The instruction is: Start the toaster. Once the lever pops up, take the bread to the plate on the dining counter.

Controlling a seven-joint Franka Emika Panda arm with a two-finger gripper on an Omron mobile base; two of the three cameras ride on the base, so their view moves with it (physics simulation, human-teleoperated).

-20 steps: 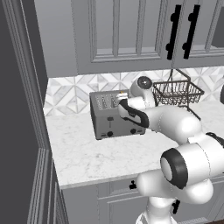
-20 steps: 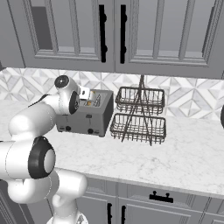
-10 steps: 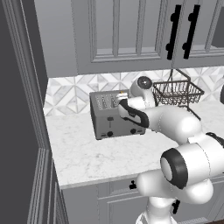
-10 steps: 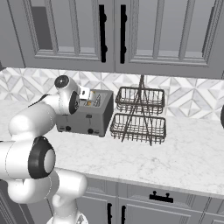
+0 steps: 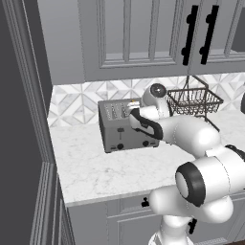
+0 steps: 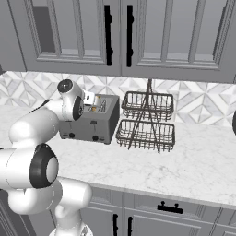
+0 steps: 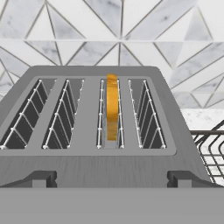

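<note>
The grey four-slot toaster (image 5: 125,129) (image 6: 90,123) (image 7: 87,166) stands on the marble worktop against the tiled wall. The bread (image 7: 112,105) (image 6: 93,109) stands on edge in the third slot from the left, its orange crust rising a little above the slot. My gripper (image 7: 112,179) (image 5: 132,108) (image 6: 93,102) hovers just over the toaster's top on its front side. It is open, with its fingertips (image 7: 41,178) wide apart and nothing between them. The plate and the dining counter are out of view.
A two-tier dark wire basket rack (image 5: 194,101) (image 6: 147,120) (image 7: 210,146) stands close to the toaster's right. Grey upper cabinets (image 6: 115,37) hang above the worktop. A tall dark panel (image 5: 24,119) closes off the counter's left end.
</note>
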